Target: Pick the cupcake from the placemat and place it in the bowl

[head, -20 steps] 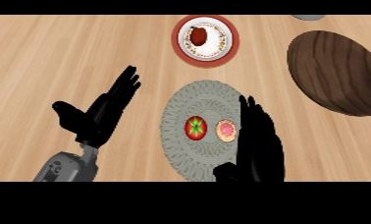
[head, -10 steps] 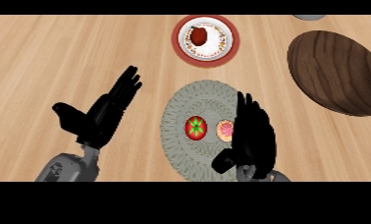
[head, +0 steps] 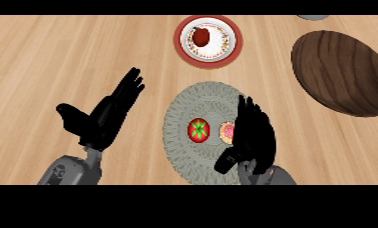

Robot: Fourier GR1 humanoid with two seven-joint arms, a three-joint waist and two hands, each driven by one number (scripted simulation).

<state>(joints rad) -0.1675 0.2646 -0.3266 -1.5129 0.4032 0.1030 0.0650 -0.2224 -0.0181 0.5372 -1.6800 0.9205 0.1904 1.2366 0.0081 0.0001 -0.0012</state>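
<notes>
- You have one grey placemat [head: 184,117], one dark wooden bowl [head: 336,72] at the right, and one red-rimmed plate [head: 229,54] with food on it farther back.
- Two items sit on the placemat: a red-and-green one [head: 198,129] and the pink cupcake [head: 227,132].
- Your right hand [head: 253,134], fingers straight and holding nothing, seems to touch the cupcake's right side, partly covering it.
- Your left hand [head: 107,114] rests open at the left.

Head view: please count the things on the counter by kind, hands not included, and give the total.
Placemat: 1
Cupcake: 1, partly hidden by the right robot hand
Red and green food item: 1
Plate with food: 1
Brown bowl: 1
Grey item at top edge: 1
Total: 6
</notes>
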